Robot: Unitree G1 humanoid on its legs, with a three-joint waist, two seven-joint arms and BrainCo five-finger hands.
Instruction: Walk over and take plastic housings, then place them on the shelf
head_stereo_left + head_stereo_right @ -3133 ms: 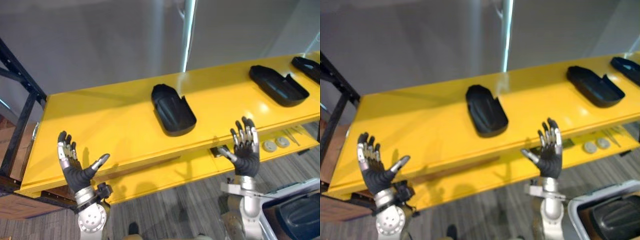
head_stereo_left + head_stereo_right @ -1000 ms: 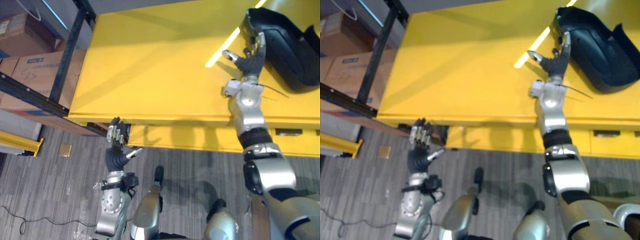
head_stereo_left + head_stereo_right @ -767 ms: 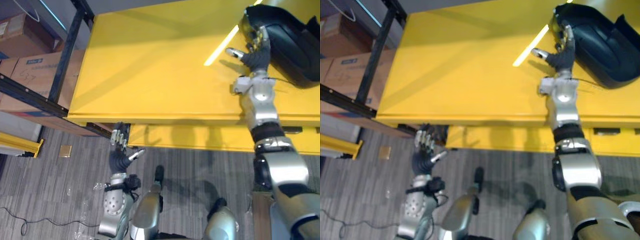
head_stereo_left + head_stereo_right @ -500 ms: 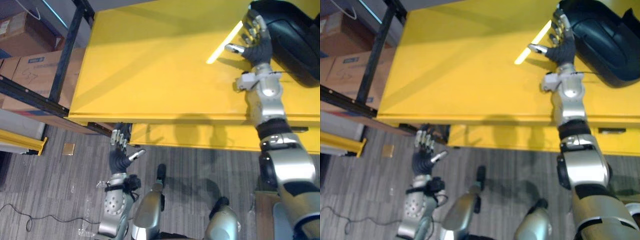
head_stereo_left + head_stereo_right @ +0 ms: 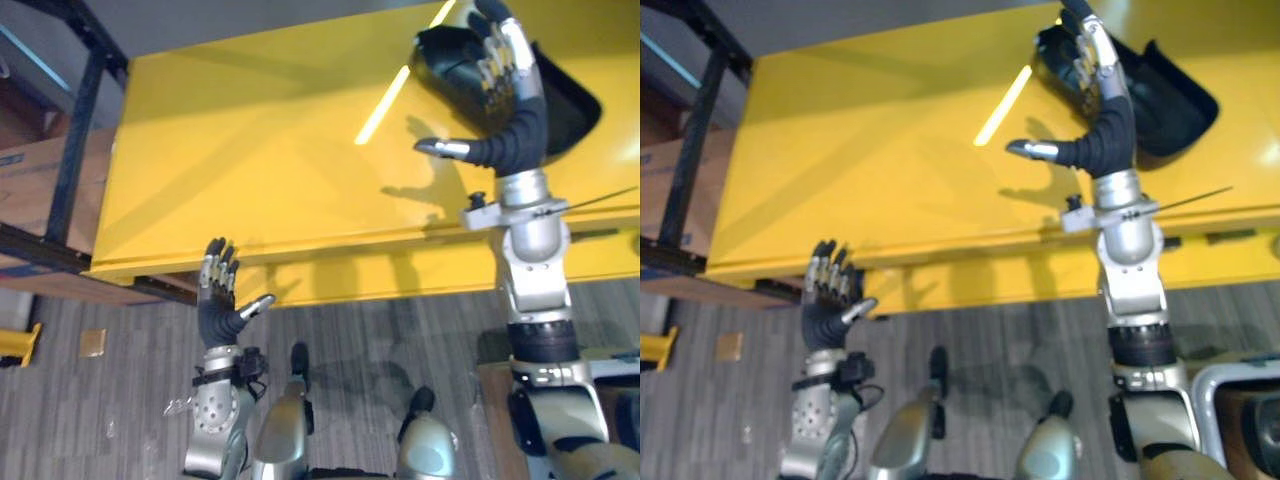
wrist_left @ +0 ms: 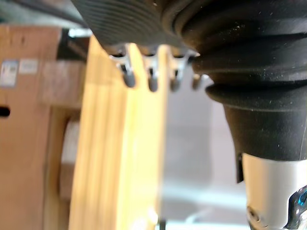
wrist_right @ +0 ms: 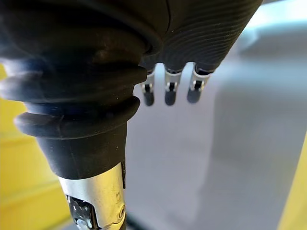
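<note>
Housing (image 5: 565,100) lies on the yellow shelf (image 5: 250,150), far right. My right robot hand (image 5: 512,130) is raised over its left end, fingers spread, gripping nothing. Left robot hand (image 5: 218,312) is open, low by the shelf edge. Looks placed; next I clear the arm and fetch another.

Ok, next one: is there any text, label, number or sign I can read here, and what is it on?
No text here can be read.
Pale label on the cardboard box, left wrist view: print too blurred to read.
Yellow shelf and black plastic housing: no markings visible.
</note>
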